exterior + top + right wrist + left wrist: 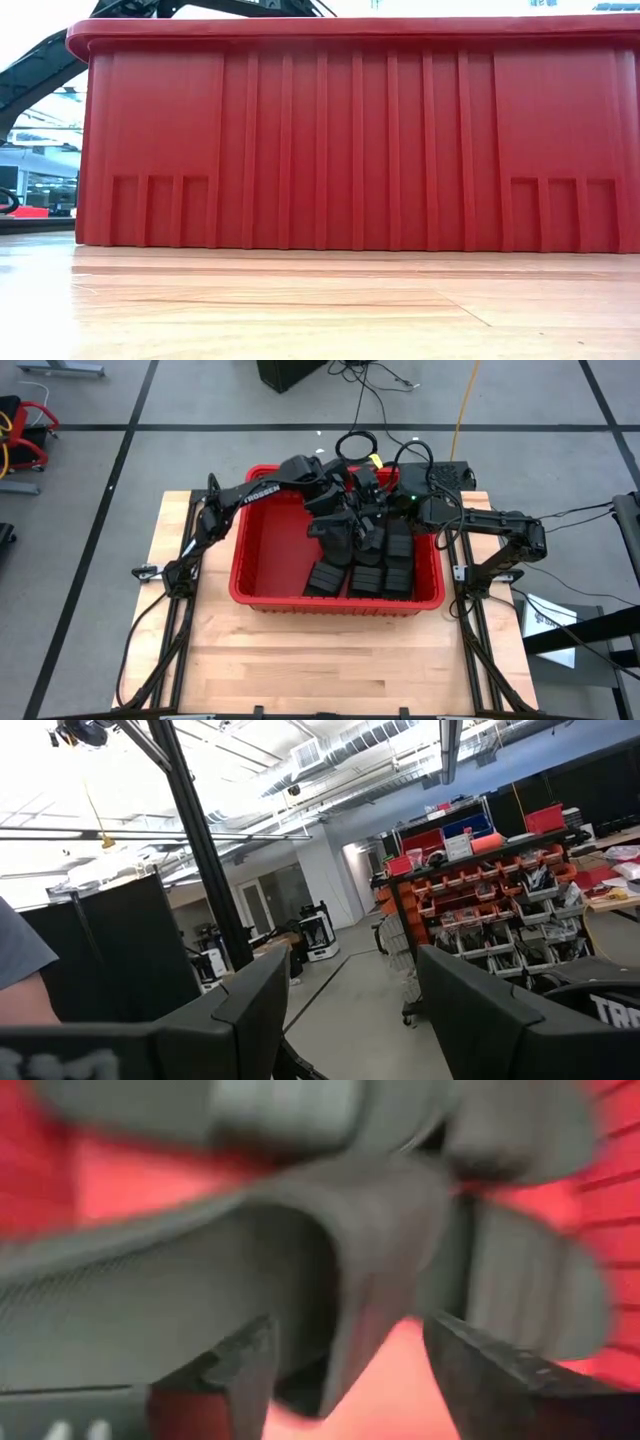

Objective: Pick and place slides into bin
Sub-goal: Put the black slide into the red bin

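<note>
Slides (pixel 368 565) lie inside the bin (pixel 262 570), a red tub standing on the wooden table (pixel 320 655). From above, three of them sit side by side along the near wall of the bin, with more stacked behind them toward its right half; the exact count is hard to make out under the arms. The left arm reaches over the far rim and down into the bin, its left gripper (pixel 338 532) directly above the pile. In the left wrist view, that gripper's fingers (pixel 245 1370) stand apart, released, with one slide (pixel 300 1250) lying just in front of them, its strap arching over the red floor; whether a finger touches it cannot be told. The right arm is folded back at the far right corner of the bin, and the right gripper (pixel 350 1010) points out into the room, fingers spread and grasping nothing. The low view is filled by the ribbed outer wall of the bin.
</note>
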Tool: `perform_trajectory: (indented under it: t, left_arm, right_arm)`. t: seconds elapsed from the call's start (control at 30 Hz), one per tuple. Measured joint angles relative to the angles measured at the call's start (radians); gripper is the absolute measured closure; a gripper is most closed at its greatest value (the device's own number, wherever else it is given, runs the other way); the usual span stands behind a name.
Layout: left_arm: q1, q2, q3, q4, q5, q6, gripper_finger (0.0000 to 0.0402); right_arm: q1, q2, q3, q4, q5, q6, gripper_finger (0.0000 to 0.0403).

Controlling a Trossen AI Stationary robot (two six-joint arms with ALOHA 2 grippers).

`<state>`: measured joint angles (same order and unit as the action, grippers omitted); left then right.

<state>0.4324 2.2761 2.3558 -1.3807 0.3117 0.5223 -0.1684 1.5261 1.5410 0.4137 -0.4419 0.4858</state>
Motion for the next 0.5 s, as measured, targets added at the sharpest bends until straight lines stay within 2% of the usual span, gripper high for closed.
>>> perform_trajectory:
  t: [0.13,0.2,0.3,0.5]
  left_arm:
    - [-0.019,-0.020,0.000,-0.009,-0.292,-0.068,0.0129]
    - [-0.025,-0.033,0.000,-0.003,-0.388,-0.076,0.0123]
    - [-0.028,-0.061,0.000,0.011,-0.465,-0.090,0.0123]
    - [-0.021,-0.130,0.000,0.048,-0.548,-0.191,0.0145]
  right_arm:
    - [0.000,0.000,0.000,0.000,0.000,-0.001,0.0193]
    - [0.000,0.000,0.000,0.000,-0.001,-0.001,0.0193]
    - [0.000,0.000,0.000,0.000,-0.001,-0.006,0.0193]
    - [0.000,0.000,0.000,0.003,0.027,-0.043,0.0193]
